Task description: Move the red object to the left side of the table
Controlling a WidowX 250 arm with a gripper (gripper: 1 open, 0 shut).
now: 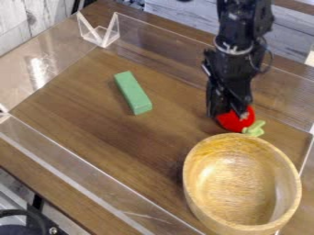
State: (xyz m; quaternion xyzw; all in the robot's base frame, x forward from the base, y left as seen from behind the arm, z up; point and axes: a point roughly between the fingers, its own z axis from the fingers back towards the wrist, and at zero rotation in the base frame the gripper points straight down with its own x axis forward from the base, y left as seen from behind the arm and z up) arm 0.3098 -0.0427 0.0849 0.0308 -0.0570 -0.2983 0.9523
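The red object (237, 117), a small glossy toy fruit with a light-green leaf, hangs just above the brown table (86, 124) at the right, close behind the wooden bowl. My black gripper (229, 109) points straight down and is shut on its top; the fingers hide the fruit's upper part. The leaf sticks out to the lower right, toward the bowl's rim.
A large round wooden bowl (241, 185) fills the front right corner. A green rectangular block (132, 93) lies mid-table to the left. Low clear acrylic walls (50, 151) border the table, and a clear folded stand (98, 29) sits at the back left.
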